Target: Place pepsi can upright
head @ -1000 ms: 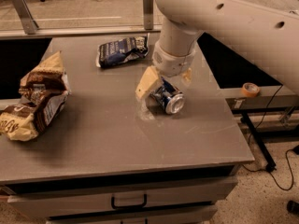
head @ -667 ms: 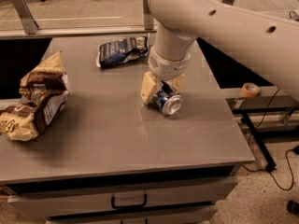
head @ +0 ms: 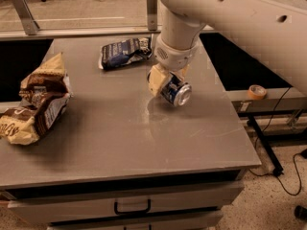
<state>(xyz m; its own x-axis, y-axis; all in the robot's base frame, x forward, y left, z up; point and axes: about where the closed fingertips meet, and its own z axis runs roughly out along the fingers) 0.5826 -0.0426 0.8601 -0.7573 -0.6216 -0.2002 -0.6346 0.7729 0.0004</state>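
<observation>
One two-finger gripper [head: 168, 86] at the end of the white arm [head: 230, 13] hangs over the right-centre part of the grey metal table [head: 192, 143]. It is clenched on the small blue aluminium pepsi can [head: 176, 92]. A cream finger [head: 156, 79] presses the can's left side; the opposite finger is hidden behind the can.

Change: compared with one second earlier, the can sits higher in the view and appears clear of the table surface, with a faint reflection below it. It is tilted, not upright, and its silver end faces the lower right, toward the camera. Judgement: the lift is done; turning the can onto its end and setting it down are not yet done.

Edges and room:
- The table's right edge is near the can, and beyond it a ledge carries a yellow roll of tape [head: 257, 91]. Drift to the right reduces the margin.
- The dark blue crinkled snack bag [head: 124, 52] lies just behind and to the left of the gripper, close to the wrist.
- The brown and cream crumpled snack bags [head: 41, 102] lie well apart at the left edge.
- Bare surface lies in front of and to the left of the can. Judgement: this area suits the set-down.
</observation>
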